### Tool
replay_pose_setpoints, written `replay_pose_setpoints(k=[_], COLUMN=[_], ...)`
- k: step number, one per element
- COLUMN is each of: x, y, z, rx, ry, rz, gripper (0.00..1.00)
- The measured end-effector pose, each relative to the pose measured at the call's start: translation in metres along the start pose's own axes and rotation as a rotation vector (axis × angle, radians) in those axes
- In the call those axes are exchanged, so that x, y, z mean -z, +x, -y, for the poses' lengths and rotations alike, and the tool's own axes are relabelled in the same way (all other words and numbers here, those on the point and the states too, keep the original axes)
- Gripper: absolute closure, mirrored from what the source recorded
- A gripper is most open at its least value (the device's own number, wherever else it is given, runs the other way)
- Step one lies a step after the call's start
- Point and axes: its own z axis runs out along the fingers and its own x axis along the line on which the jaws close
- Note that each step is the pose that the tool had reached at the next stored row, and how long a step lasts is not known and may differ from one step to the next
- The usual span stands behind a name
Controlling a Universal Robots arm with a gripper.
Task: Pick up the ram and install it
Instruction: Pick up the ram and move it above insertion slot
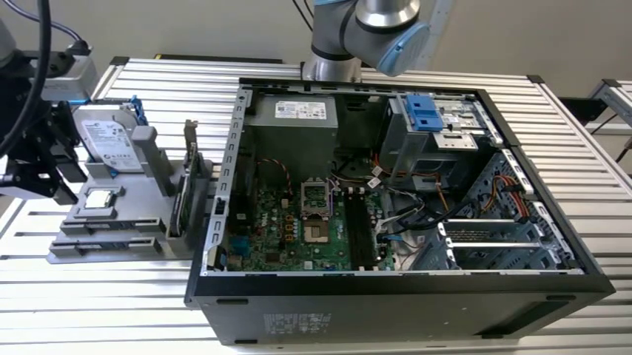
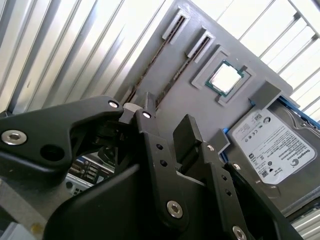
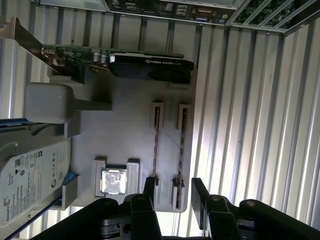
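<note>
Gripper hangs wide open over the grey holder, with the ram standing edge-up in its slot. Second stick, processor, hard drive and graphics card crowd right around it.

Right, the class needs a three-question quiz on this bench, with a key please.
1. True or false: the claw is shut on the ram.
2. What lies on the grey holder between the hard drive and the ram? A fan; B processor chip; C screwdriver.
3. Fill in: the computer case lies with its side ____.
Key: 1 false, the claw is open above the ram; 2 B; 3 open.
</note>
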Motion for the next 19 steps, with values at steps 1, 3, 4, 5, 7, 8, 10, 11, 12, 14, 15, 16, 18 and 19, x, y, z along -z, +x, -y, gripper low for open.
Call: replay_pose_setpoints(k=[1,3,4,5,7,8,10,11,12,14,15,16,18,19], x=[-0.0003,-0.0011,-0.0017,-0.0023,-0.0036,-0.0041,-0.005,-0.0054,-0.0058,-0.0065,-0.0068,-0.0071,-0.0078,-0.008], y=[0.0,0.0,0.0,0.0,0.0,0.0001,0.0001,0.0001,0.0,-0.0004,-0.0009,-0.0013,-0.0019,-0.0021], z=[0.0,0.0,0.0,0.0,0.0,0.0,0.0,0.0,0.0001,0.0002,0.0001,0.0002,0.0002,0.0003], rx=[0.0,0.0,0.0,0.0,0.0,0.0,0.0,0.0,0.0,0.0,0.0,0.0,0.0,0.0], ry=[0.0,-0.0001,-0.0002,-0.0001,-0.0001,0.0,0.0001,0.0001,0.0001,0.0,0.0,0.0,-0.0001,0.0001], rz=[0.0,-0.0001,-0.0001,-0.0001,0.0,0.0,0.0,0.0001,0.0001,0.0,0.0,-0.0001,-0.0001,0.0], gripper=[0.0,0.0,0.0,0.0,0.0,0.0,0.0,0.0,0.0,0.0,0.0,0.0,0.0,0.0])
